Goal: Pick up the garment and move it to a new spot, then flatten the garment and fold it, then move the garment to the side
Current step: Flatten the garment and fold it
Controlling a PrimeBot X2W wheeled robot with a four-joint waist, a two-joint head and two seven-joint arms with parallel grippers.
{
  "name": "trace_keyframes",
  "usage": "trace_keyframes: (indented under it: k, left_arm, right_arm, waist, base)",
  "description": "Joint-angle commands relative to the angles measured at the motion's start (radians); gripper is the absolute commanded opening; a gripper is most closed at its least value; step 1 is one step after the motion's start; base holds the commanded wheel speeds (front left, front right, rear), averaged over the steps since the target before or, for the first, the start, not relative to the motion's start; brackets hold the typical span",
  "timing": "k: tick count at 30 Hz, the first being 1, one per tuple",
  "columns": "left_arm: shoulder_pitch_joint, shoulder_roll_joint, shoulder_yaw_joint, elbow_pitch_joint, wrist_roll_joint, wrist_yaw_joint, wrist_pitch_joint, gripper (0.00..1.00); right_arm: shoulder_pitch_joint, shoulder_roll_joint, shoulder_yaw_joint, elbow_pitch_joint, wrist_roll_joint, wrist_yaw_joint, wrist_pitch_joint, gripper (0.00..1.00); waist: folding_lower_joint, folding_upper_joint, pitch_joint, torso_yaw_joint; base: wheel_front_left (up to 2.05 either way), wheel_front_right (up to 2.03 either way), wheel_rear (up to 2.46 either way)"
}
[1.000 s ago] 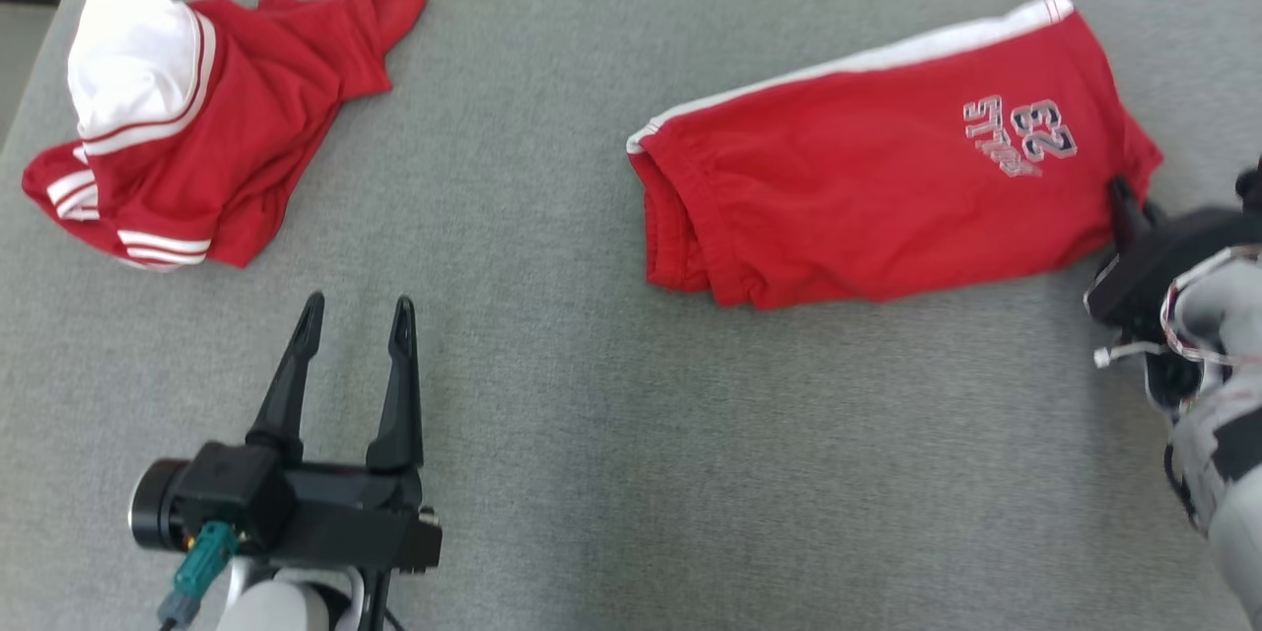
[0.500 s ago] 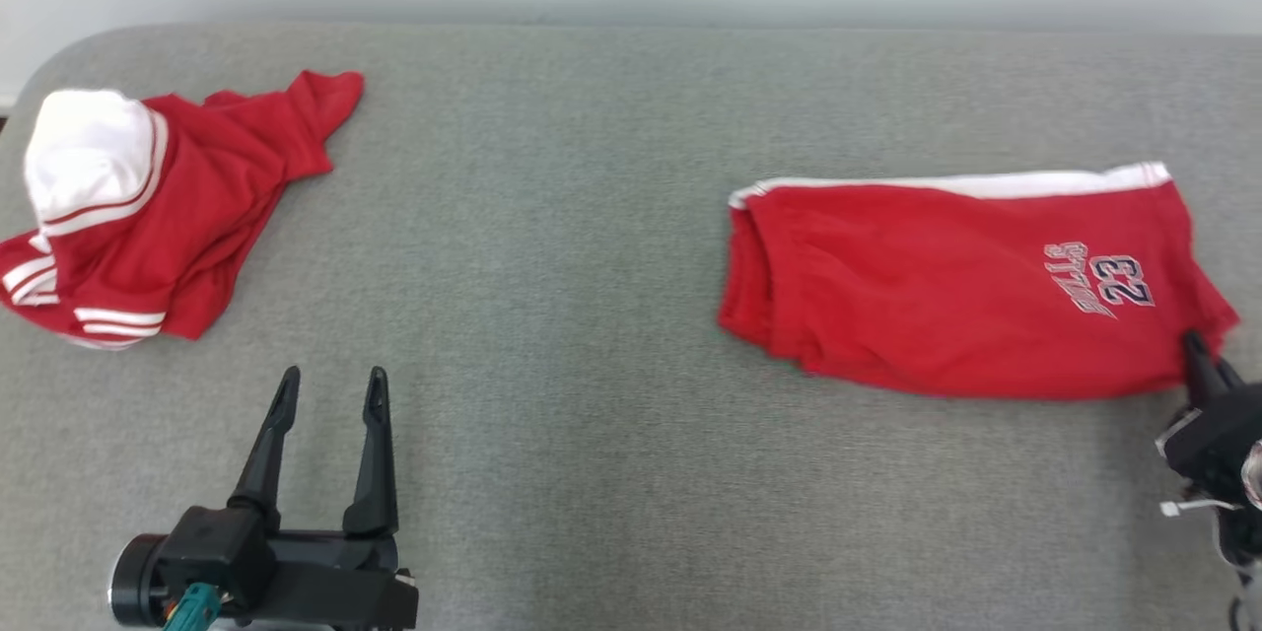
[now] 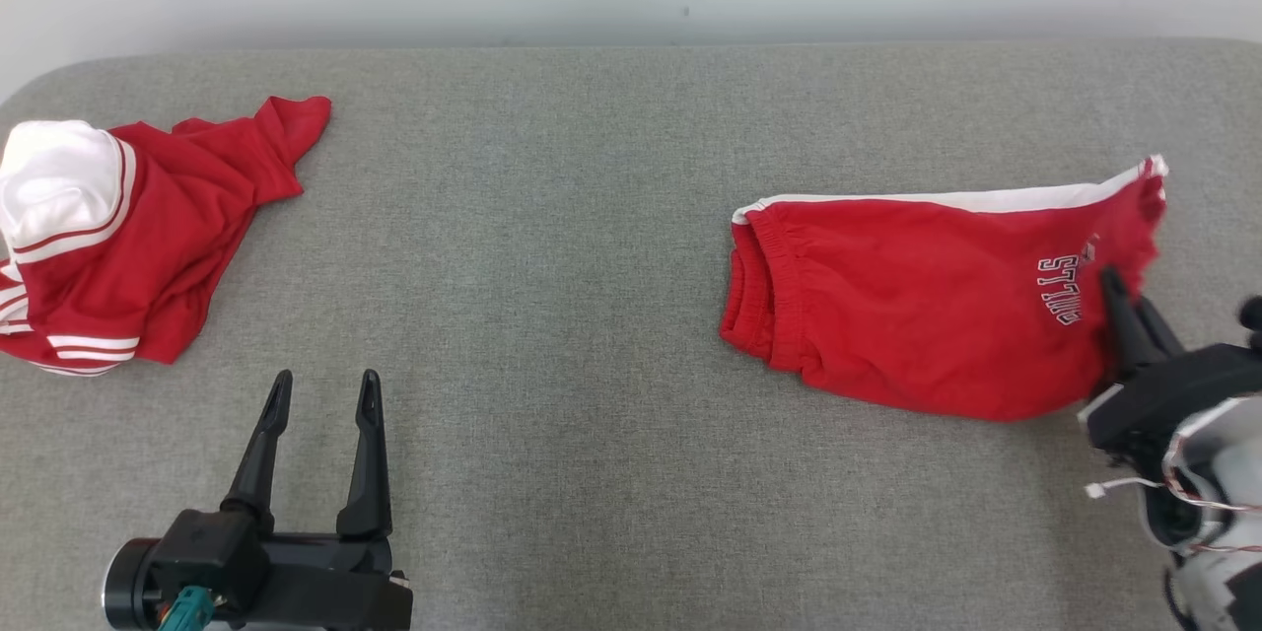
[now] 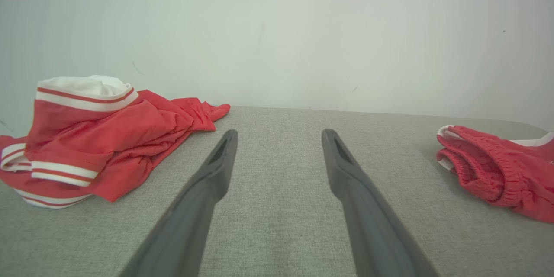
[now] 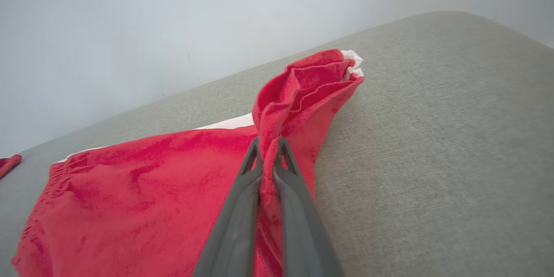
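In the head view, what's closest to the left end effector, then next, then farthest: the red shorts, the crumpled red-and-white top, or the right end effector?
From the left end effector:
1. Red-and-white top, close by on the left.
2. Red shorts, over on the right.
3. Right end effector, far right, pinching the shorts' far end.

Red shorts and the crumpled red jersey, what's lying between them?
Between the red shorts and the crumpled jersey the head view shows bare grey surface; the left gripper sits just nearer the robot.
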Motion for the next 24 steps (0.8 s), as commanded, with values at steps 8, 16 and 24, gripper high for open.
trace_keyframes:
  k: [8,16,24]
  left_arm:
    - [0.004,0.002,-0.006,0.000,-0.002,0.001,-0.003,1.00]
    - [-0.009,-0.002,-0.020,-0.001,-0.010,0.001,-0.003,1.00]
    - [-0.022,-0.005,-0.034,0.010,-0.018,0.001,-0.003,1.00]
  right_arm:
    - [0.034,0.072,0.070,-0.188,-0.066,-0.002,0.017,0.00]
    - [0.096,0.152,0.101,-0.333,-0.152,-0.002,0.076,0.00]
    - [0.147,0.211,0.136,-0.303,-0.230,-0.002,0.111,0.00]
  waist:
    - [0.0000,0.0001,0.003,0.021]
    - [0.0000,0.0001,0.012,0.065]
    - [0.0000,0.0001,0.021,0.092]
  base:
    - [0.00,0.00,0.00]
    - [0.00,0.00,0.00]
    - [0.00,0.00,0.00]
